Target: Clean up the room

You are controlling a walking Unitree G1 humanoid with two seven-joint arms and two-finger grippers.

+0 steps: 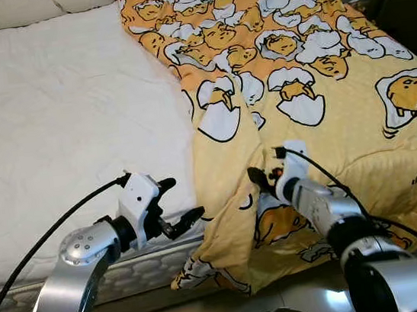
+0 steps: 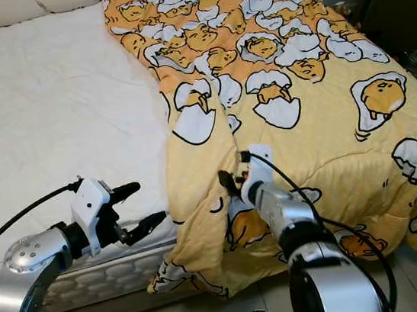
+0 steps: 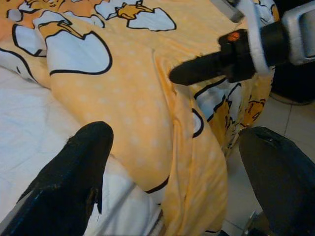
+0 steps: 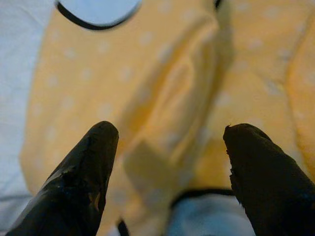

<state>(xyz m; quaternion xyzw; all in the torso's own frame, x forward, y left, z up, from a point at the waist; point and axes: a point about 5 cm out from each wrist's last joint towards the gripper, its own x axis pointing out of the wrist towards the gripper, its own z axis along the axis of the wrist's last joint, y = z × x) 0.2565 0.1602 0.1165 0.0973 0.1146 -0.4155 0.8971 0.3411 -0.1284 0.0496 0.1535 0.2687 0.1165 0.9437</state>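
Covering the right half of the bed, the yellow quilt printed with white-and-yellow cartoon egg figures [image 1: 315, 88] runs from the upper centre of the left eye view down to the lower right, where its lower end spills over the foot of the bed toward the pale tiled floor [image 1: 289, 299]. Its inner edge is a long rumpled fold running top to bottom through the middle of the frame, ending in a bunched, hanging corner at lower centre. To the left of that fold lies the bare white quilted mattress sheet [image 1: 58, 122], with cream pillows [image 1: 27, 7] at the upper left. The right gripper [image 1: 262, 182] sits at lower centre, right at the bunched fold; in the right wrist view its two black fingers [image 4: 86, 172] stand apart with a ridge of yellow cloth between them, not yet pinched. The left gripper [image 1: 178, 206] hovers at lower left over the mattress edge, just beside the quilt's hanging corner, its fingers also spread and holding nothing; in the left wrist view the fold lies directly ahead of them. The coming move probably turns on this: the fold's long axis runs up the bed, the right gripper already straddles it and is the nearer, while the left would have to reach rightward to catch the corner before the quilt can be drawn across the bare sheet.
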